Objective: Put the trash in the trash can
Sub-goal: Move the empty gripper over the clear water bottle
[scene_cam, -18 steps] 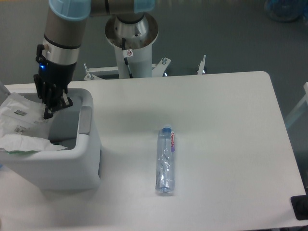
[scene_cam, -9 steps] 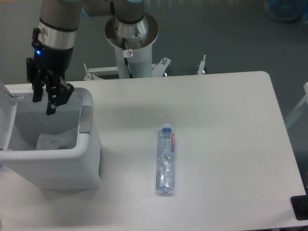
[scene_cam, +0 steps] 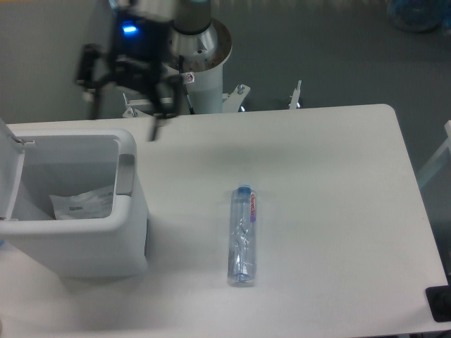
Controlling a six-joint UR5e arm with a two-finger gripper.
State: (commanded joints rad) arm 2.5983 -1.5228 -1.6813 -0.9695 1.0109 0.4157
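Note:
The trash can stands at the table's left end with its lid swung up and its grey tab facing right. A wrinkly white plastic bag lies inside it. The clear bottle with blue cap and pink-red label lies on its side on the table, cap pointing away, well right of the can. My gripper hangs above the can's far right corner, blurred by motion. It is open, with its fingers spread wide and nothing between them.
The arm's white pedestal stands just behind the table's far edge, with metal brackets beside it. A dark object sits at the table's front right corner. The white table stretches right of the bottle.
The gripper let the bag go, and it dropped into the can. Since then the gripper has risen out of the can, swung right and back, and turned with its fingers spread.

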